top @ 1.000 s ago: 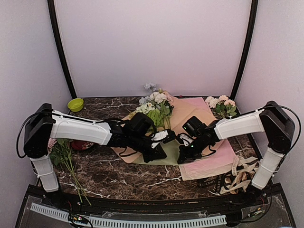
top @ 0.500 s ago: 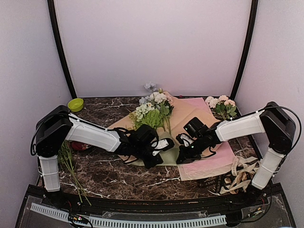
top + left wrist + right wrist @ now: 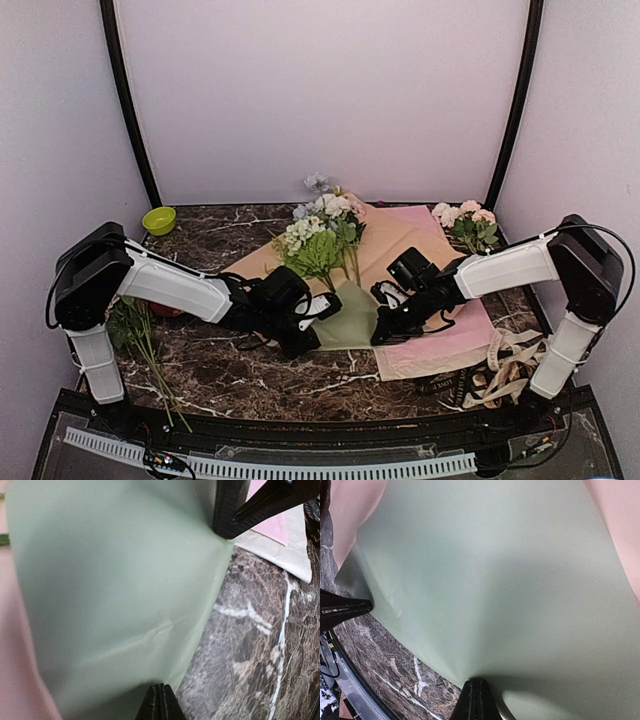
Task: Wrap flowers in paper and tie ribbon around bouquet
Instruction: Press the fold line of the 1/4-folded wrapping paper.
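Note:
The sage-green paper (image 3: 352,312) lies on the stacked sheets in the middle, its near edge over the marble. My left gripper (image 3: 312,337) is shut on that edge's left end; its fingers (image 3: 161,702) pinch the paper (image 3: 115,590). My right gripper (image 3: 383,331) is shut on the right end, its fingers (image 3: 476,700) closed on the paper (image 3: 495,580). The flowers (image 3: 320,238) rest beyond the green sheet, stems pointing toward it. A dark ribbon (image 3: 440,384) with pale lettering lies at the front right.
Under the green sheet lie a tan kraft sheet (image 3: 390,238) and a pink sheet (image 3: 450,338). Pink-and-white blossoms (image 3: 466,222) sit at back right, a green bowl (image 3: 159,219) at back left, loose green stems (image 3: 140,338) at left, cream ribbon (image 3: 508,365) at front right.
My left arm has drawn back toward the near left and its jaws have closed on the green sheet's edge. More of the sheet now shows flat. The right gripper has barely moved.

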Robot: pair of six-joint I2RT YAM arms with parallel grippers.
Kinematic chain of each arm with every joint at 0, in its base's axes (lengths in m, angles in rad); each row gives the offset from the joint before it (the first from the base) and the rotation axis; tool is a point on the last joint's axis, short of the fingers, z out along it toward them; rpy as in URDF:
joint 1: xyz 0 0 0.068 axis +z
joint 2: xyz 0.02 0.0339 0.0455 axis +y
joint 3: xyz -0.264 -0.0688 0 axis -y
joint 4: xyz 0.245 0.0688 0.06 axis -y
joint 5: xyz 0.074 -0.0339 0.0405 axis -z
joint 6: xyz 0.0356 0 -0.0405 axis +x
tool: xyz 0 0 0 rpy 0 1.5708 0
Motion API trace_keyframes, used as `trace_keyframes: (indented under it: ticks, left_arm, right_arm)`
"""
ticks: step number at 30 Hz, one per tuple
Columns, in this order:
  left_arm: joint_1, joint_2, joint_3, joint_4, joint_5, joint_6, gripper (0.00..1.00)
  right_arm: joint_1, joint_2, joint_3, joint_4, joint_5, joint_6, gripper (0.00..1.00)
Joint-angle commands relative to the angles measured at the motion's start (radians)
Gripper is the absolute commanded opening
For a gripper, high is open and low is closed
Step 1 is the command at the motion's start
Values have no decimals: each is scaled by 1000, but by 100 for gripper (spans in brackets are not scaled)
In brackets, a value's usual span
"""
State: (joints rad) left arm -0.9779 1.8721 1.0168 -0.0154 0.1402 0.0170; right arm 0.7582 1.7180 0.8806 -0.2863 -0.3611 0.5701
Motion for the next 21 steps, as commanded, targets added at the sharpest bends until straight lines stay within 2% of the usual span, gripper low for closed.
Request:
trace_keyframes:
  ticks: [1,12,21]
  left_arm:
    - [46,-50,-113,-159,-37,-57,2]
    - [82,-155,-226,-231,-22,-164,1]
    - [125,-192,-271,-360,-116,-285,0]
  right_arm:
    - [3,6,-22,-34,25,-8,0]
    - [2,9,-17,-40,27,-17,0]
    - [3,4,-15,-49,30,-28,0]
